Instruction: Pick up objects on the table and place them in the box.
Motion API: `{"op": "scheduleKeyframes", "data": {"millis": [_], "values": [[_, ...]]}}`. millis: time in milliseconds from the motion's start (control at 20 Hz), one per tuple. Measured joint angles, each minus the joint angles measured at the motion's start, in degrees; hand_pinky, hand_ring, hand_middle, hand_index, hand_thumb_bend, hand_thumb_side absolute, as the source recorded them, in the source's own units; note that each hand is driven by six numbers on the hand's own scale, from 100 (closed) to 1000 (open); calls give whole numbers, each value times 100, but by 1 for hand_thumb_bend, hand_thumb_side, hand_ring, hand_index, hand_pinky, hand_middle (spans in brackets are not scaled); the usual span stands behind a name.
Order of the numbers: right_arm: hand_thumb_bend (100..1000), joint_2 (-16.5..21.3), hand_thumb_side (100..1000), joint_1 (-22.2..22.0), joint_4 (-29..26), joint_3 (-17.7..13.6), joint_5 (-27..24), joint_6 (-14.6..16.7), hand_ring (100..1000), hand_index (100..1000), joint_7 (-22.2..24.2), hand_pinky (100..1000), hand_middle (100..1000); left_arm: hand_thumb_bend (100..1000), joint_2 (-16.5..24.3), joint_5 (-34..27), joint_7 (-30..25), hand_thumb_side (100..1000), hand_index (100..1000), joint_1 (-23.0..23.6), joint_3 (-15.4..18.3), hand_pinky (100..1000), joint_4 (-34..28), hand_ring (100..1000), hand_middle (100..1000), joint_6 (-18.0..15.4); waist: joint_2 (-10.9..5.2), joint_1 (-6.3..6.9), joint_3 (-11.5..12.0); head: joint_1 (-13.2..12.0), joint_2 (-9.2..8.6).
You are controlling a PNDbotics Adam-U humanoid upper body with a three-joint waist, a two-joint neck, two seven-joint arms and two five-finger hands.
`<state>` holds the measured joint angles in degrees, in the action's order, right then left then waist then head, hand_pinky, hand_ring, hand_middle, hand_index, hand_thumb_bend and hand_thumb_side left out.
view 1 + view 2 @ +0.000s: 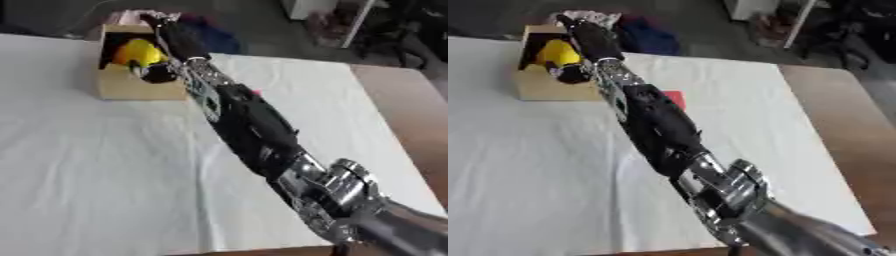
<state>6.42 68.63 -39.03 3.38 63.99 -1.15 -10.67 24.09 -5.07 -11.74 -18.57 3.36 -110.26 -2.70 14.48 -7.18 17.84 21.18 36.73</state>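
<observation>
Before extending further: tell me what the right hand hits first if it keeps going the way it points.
Probably nothing on the table: the right hand is above the box's right side, pointing toward the floor clutter beyond. Depth is unclear.

one cardboard box (131,87) far left, one yellow thing (140,52) inside it, one small red thing (675,98) on the table (105,165), one robot hand (179,37)

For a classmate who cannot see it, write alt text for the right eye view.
The robot's right arm stretches from the lower right across a white-covered table to a cardboard box at the far left, its black hand over the box's right side. Inside the box lies a yellow object beside something dark; a red item peeks out beside the arm.
</observation>
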Motion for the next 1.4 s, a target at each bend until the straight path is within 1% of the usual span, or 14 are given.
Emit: {"op": "scheduleKeyframes", "data": {"millis": [100,150,250,350,600,800,900,1000,1050,1200,1400], "values": [[397,32,449,0,-60,0,-21,10,728,954,70,734,869,100,-9,1,4,583,773,15,1,778,0,579,634,6,0,0,-30,-21,0],[374,68,435,0,-116,2,-74,29,724,952,102,731,862,100,-18,2,7,584,773,32,3,779,0,579,634,9,0,0,-50,-36,0],[340,176,434,0,-263,21,-246,80,717,945,185,727,847,100,-23,5,12,585,773,44,5,779,0,579,634,14,0,0,-98,-59,0],[309,355,422,-3,-433,29,-523,128,716,942,344,728,843,100,-23,10,21,586,773,62,10,780,1,579,634,23,0,0,-154,-91,0],[310,880,428,-147,-862,96,-1188,179,741,951,898,745,864,100,-23,38,48,585,773,123,57,782,2,580,635,35,0,-13,-298,-203,0],[336,1344,450,-388,-1145,138,-1513,226,784,967,1496,775,892,100,-22,61,77,588,774,166,90,783,2,580,635,37,0,-13,-401,-294,0],[353,1524,461,-495,-1231,168,-1556,304,800,974,1892,787,899,100,-22,65,81,589,775,189,104,784,4,581,636,40,0,-13,-428,-320,0],[366,1680,451,-582,-1287,176,-1553,430,812,978,2352,798,902,100,-22,74,80,589,775,192,111,785,4,581,636,41,0,-13,-446,-345,0],[373,1751,435,-621,-1303,176,-1536,504,818,981,2566,803,908,100,-22,77,79,589,776,193,112,785,4,581,637,42,0,-13,-447,-349,0],[385,1903,435,-735,-1308,152,-1478,737,833,986,3116,815,923,100,-21,85,78,588,776,202,115,786,5,581,637,43,0,-13,-449,-378,-1],[398,2036,443,-888,-1235,86,-1409,1001,847,988,3633,826,929,100,-21,100,78,588,776,224,137,787,5,582,638,43,0,-13,-448,-424,-12]]}}
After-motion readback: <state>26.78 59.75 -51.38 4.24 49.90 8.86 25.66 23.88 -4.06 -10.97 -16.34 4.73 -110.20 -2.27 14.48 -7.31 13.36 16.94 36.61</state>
